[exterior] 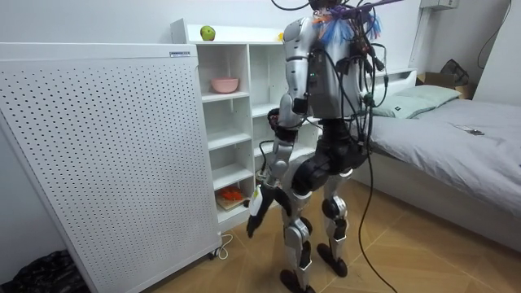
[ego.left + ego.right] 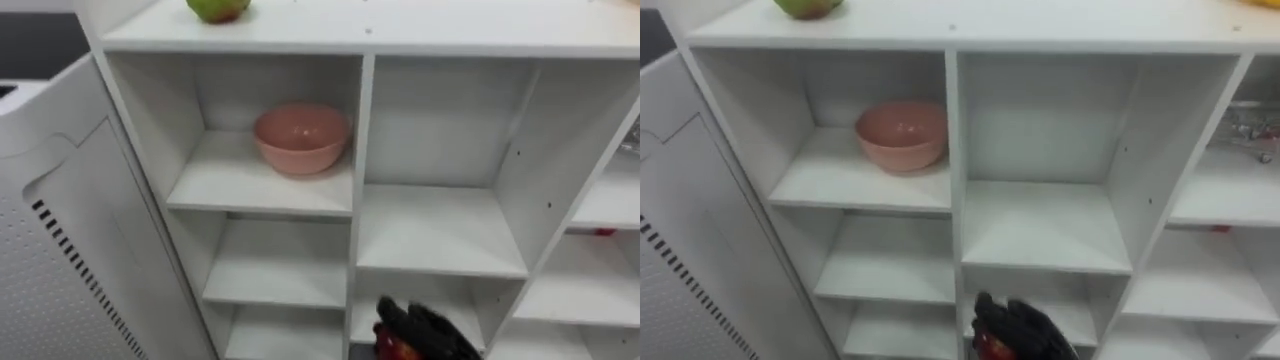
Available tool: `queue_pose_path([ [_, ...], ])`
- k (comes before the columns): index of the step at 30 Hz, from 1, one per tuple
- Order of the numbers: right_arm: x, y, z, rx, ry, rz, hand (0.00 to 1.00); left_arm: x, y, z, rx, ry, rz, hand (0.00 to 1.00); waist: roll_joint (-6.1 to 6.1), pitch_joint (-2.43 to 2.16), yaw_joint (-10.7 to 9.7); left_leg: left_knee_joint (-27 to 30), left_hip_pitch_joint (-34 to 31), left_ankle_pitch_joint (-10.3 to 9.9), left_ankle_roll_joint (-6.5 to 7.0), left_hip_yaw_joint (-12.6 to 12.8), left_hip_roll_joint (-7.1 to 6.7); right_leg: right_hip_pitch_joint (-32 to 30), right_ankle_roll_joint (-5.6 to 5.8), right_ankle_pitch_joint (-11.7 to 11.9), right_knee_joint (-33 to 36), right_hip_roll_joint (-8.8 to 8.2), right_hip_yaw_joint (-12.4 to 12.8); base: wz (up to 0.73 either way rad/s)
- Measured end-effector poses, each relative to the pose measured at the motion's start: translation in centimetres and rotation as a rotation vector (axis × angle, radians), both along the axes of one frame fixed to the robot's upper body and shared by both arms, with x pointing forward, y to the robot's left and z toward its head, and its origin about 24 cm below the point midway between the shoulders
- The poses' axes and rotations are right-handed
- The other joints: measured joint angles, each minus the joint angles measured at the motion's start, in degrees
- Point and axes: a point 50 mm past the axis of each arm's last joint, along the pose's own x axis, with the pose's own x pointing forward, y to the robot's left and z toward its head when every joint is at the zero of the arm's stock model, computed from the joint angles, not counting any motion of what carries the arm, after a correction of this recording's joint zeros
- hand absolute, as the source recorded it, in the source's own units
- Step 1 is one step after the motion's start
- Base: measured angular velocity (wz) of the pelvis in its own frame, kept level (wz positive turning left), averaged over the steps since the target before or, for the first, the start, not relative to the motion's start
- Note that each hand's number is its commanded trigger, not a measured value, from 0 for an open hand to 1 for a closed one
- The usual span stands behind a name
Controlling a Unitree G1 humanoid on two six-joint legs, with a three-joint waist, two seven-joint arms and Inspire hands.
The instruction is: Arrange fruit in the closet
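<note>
On the closet's [image 2: 362,120] top board, near its left corner, the left eye view has one green apple [image 2: 218,8], cut by the picture's upper edge. One pink bowl [image 2: 301,138] stands upright in the upper left compartment, toward that shelf's right side, close to the middle divider. Low down, in front of the middle column's lower compartment, the right robot hand [image 2: 428,335] comes up from the bottom edge. Its dark fingers are curled over one red fruit [image 2: 392,348], clamped on it; what kind of fruit I cannot tell. One white perforated panel [image 2: 70,260] stands just beside the closet's left wall.

From the right eye view comes the same scene, plus one yellow thing [image 2: 1260,3] at the top board's far right edge, mostly cut off.

Seen in the room view, the robot stands with knees bent, close before the closet. The bed [image 1: 456,130] is behind it at the room view's right. The left robot hand [image 1: 254,207] hangs low beside its thigh, fingers loosely straight — holding nothing. One orange-red thing [image 1: 232,195] lies on a low shelf in the closet's left column.
</note>
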Motion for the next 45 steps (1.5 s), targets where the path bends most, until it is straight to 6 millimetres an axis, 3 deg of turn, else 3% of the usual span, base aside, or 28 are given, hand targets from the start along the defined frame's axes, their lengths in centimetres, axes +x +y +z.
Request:
queue_pose_path([
  [5, 0.7, -1.6, 0.1, 0.177, 0.047, -0.174, 1.0, 0.1, 0.0, 0.1, 0.013, -0.013, 0.0, 0.0, -0.21, 0.29, 1.07, 4.25, -8.04, 0.15, 0.05, 0.27, -0.19, -9.21, -0.11, -1.34, 5.73, -0.66, 1.58, 0.01],
  [13, 3.5, -4.3, 3.2, 0.366, -0.01, -0.333, 1.0, 1.6, -0.8, 0.6, -0.017, -0.107, 0.052, 0.0, -1.26, 0.44, 2.34, 7.05, -19.11, 2.25, -0.02, 0.19, -0.79, -21.02, -0.69, -1.22, 10.85, -2.13, 1.36, 0.08],
  [25, 5.9, -6.5, 6.6, 0.612, -0.076, -0.473, 1.0, 2.4, -2.9, 0.6, -0.059, -0.12, -0.019, 0.0, -1.3, 0.42, 4.61, 9.1, -25.28, 3.2, 0.3, 0.07, -0.96, -26.77, -1.33, -1.02, 13.1, -3.23, 0.53, 0.05],
  [31, 6.9, -8.3, 9.8, 0.594, -0.149, -0.504, 1.0, 2.3, -2.8, 0.7, -0.067, -0.126, -0.007, 0.0, -0.93, 0.37, 5.27, 9.21, -26.78, 3.61, 0.7, 0.1, -1.27, -27.92, -1.28, -0.99, 13.76, -4.32, -0.2, 0.11],
  [37, 7.9, -8.5, 12.3, 0.621, -0.18, -0.54, 1.0, 2.4, -2.8, 0.7, -0.084, -0.128, 0.022, 0.0, -0.3, 0.33, 6.25, 9.47, -26.89, 3.51, 0.96, 0.34, -1.28, -28.17, -0.93, -1.31, 14.5, -4.95, -0.46, 0.05],
  [41, 8.2, -8.4, 13.2, 0.634, -0.192, -0.545, 1.0, 2.5, -2.9, 0.7, -0.096, -0.129, 0.018, 0.0, -0.11, 0.27, 6.42, 9.86, -27.29, 3.39, 1.19, 0.38, -1.32, -28.61, -0.82, -1.31, 14.88, -4.99, -0.42, 0.01],
  [45, 7.9, -9.9, 13.6, 0.659, -0.194, -0.604, 1.0, 2.7, -3.1, 0.8, -0.104, -0.143, 0.014, 0.0, 0.44, 0.24, 6.51, 10.03, -27.31, 3.29, 1.47, 0.3, -2.19, -28.76, -1.01, -1.85, 15.91, -6.08, -0.77, 0.09],
])
